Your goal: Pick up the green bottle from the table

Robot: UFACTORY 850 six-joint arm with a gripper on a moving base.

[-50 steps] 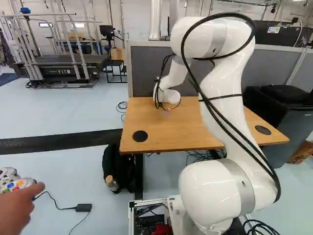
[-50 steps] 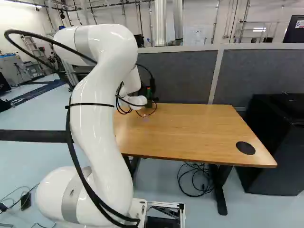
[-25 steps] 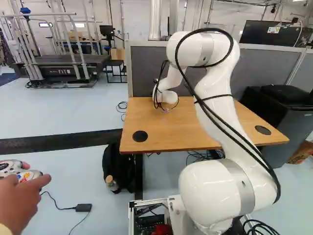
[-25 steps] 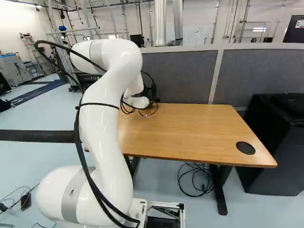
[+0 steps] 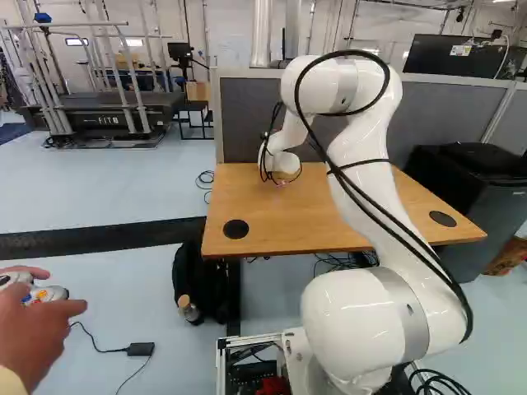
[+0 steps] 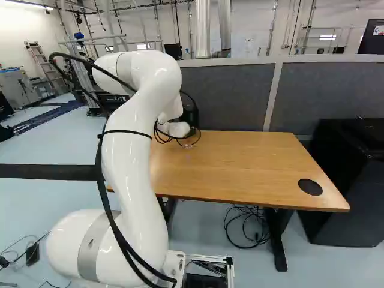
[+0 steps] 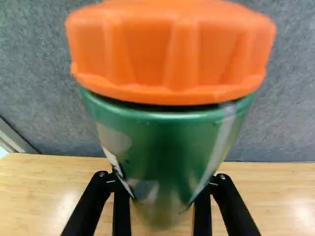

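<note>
In the right base view my gripper (image 6: 192, 116) shows only as a dark shape beyond the white wrist, over the far left part of the wooden table (image 6: 252, 162). Seen from the wrist, the gripper (image 7: 162, 192) has a black finger against each side of the green bottle (image 7: 167, 142), low on its body, and is shut on it. An orange cap (image 7: 170, 54) tops the bottle and stands close to the camera. The finger pads are hidden. Whether the bottle's base touches the table cannot be told.
A grey partition (image 6: 225, 96) stands behind the table. A black cabinet (image 6: 345, 180) is at the table's right. Left of the table's legs lies a black backpack (image 5: 198, 284). A person's hand (image 5: 37, 329) holds a controller at the left base view's edge.
My arm's elbow has come down and, in the left base view, shifted left; the wrist has moved slightly right in the right base view. Most of this came in the first half second. The base stayed still.
</note>
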